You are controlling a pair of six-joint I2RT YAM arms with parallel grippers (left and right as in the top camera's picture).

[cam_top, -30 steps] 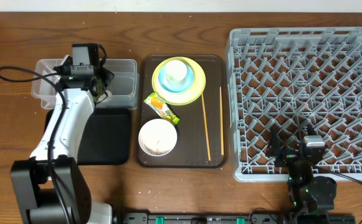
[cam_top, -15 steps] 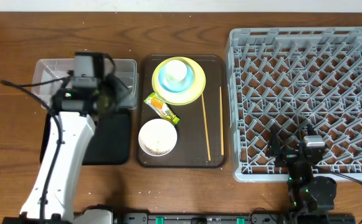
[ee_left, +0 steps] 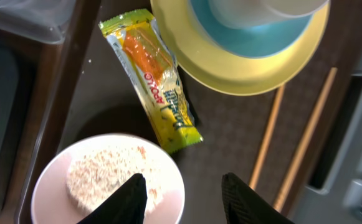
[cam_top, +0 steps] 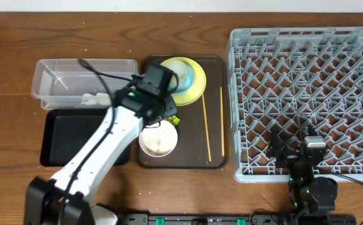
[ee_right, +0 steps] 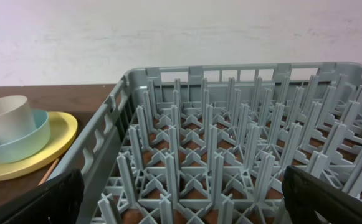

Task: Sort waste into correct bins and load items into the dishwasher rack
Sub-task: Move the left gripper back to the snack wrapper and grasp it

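The left gripper (ee_left: 182, 193) is held half-open and empty near the wrapper (ee_left: 154, 84), the right gripper (ee_right: 184, 199) spread wide and empty.

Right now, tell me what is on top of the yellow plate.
A light blue bowl sits on the yellow plate, a white cup inside it. The bowl covers the plate's middle.

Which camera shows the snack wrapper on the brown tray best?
The left wrist view: the snack wrapper lies whole and flat on the brown tray, between the yellow plate and the bowl of rice. Overhead, the left arm hides all but its lower end. The right wrist view does not show it.
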